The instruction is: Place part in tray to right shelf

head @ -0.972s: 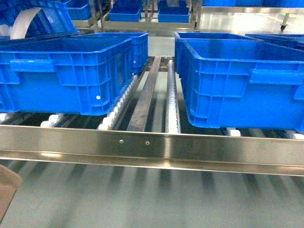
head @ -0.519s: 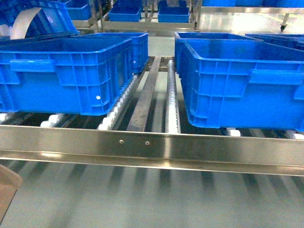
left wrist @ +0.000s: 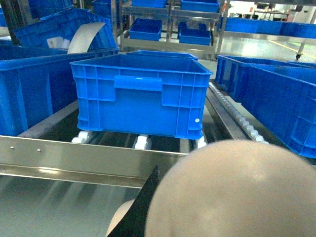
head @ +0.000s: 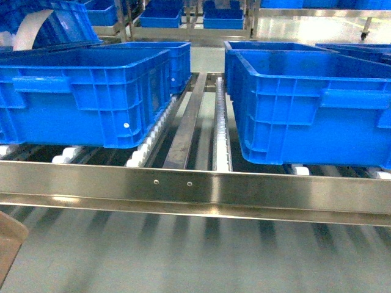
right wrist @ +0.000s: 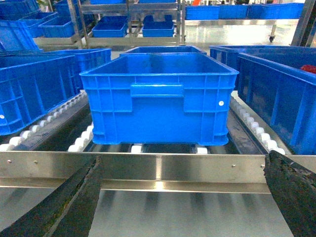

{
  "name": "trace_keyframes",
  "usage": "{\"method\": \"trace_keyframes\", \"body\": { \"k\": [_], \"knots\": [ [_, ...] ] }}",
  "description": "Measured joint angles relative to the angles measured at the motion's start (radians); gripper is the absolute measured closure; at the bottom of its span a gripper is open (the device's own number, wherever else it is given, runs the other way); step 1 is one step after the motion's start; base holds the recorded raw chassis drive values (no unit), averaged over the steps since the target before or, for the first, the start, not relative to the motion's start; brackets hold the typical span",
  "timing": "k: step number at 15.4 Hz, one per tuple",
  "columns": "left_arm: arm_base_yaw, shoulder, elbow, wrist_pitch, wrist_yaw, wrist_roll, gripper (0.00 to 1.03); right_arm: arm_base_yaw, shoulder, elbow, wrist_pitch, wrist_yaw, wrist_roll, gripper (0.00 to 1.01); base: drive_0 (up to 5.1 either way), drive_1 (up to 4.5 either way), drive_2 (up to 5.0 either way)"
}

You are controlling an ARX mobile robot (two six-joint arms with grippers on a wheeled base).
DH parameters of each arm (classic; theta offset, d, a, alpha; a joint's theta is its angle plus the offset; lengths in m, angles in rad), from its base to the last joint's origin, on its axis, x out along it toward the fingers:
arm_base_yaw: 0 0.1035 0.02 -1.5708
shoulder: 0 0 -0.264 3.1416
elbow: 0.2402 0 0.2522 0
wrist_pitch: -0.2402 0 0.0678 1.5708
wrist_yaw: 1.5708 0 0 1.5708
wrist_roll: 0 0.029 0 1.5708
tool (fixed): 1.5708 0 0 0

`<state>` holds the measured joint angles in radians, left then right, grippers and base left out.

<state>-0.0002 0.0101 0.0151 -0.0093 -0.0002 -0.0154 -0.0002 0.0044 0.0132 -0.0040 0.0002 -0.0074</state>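
Black right fingers (right wrist: 74,202) stand wide apart, empty, before the shelf (right wrist: 158,168) rail. Beige tray (left wrist: 237,192) fills the lower right of the left wrist view, held in that gripper. Blue crates (head: 91,91) sit on the rollers. No part shows. The right gripper has opened since earlier.

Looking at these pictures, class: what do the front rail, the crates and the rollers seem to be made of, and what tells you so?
Front rail: probably stainless steel, brushed and shiny, judging by its blurred reflections and small screws.
Crates: moulded plastic, bright blue, slightly glossy, with stiffening ribs and formed handles.
Rollers: likely white plastic, smooth; too small to be sure.
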Motion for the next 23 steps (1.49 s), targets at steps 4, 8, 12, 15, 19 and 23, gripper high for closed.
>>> {"method": "trace_keyframes", "body": {
  "k": [4,8,12,15,19,23],
  "knots": [
    [0.0,0.0,0.0,0.0,0.0,0.0,0.89,0.0,0.0,0.0,0.0,0.0,0.0,0.03,0.0,0.0,0.0],
    [0.0,0.0,0.0,0.0,0.0,0.0,0.89,0.0,0.0,0.0,0.0,0.0,0.0,0.03,0.0,0.0,0.0],
    [0.0,0.0,0.0,0.0,0.0,0.0,0.89,0.0,0.0,0.0,0.0,0.0,0.0,0.03,0.0,0.0,0.0],
    [0.0,0.0,0.0,0.0,0.0,0.0,0.89,0.0,0.0,0.0,0.0,0.0,0.0,0.03,0.0,0.0,0.0],
    [0.0,0.0,0.0,0.0,0.0,0.0,0.89,0.0,0.0,0.0,0.0,0.0,0.0,0.03,0.0,0.0,0.0],
    [0.0,0.0,0.0,0.0,0.0,0.0,0.89,0.0,0.0,0.0,0.0,0.0,0.0,0.03,0.0,0.0,0.0]
  ]
}}
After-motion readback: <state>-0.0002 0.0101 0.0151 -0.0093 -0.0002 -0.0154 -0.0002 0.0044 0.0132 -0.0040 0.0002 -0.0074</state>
